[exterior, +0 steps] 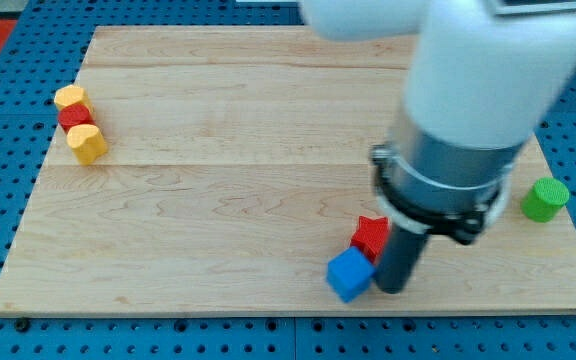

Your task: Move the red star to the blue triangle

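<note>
The red star [370, 235] lies on the near part of the bench [218, 200], right of centre, with its right side covered by the rod. A blue cube [349, 274] sits just near and left of it, touching or almost touching. My tip [390, 289] stands just right of the blue cube and on the near-right side of the star, very close to both. Whether it touches either one cannot be told. There is no hand on this arm, only the rod, so nothing is gripped.

The blue triangle does not show. The arm's bulky body [468, 100] covers much of the right side of the bench, and the triangle is probably behind it, since no such block shows elsewhere. A green cylinder [544, 199] stands at the far right edge. At the far left lie two yellow blocks [70, 97] [87, 143] with a red block [74, 116] between them.

If the triangle is to the right, my tip is on the wrong side of the star. It should go round to the star's left, into the narrow space by the cube. From there it should push through the star's middle, slowly, so the points do not make the star spin away. The cube should not be dragged along.
</note>
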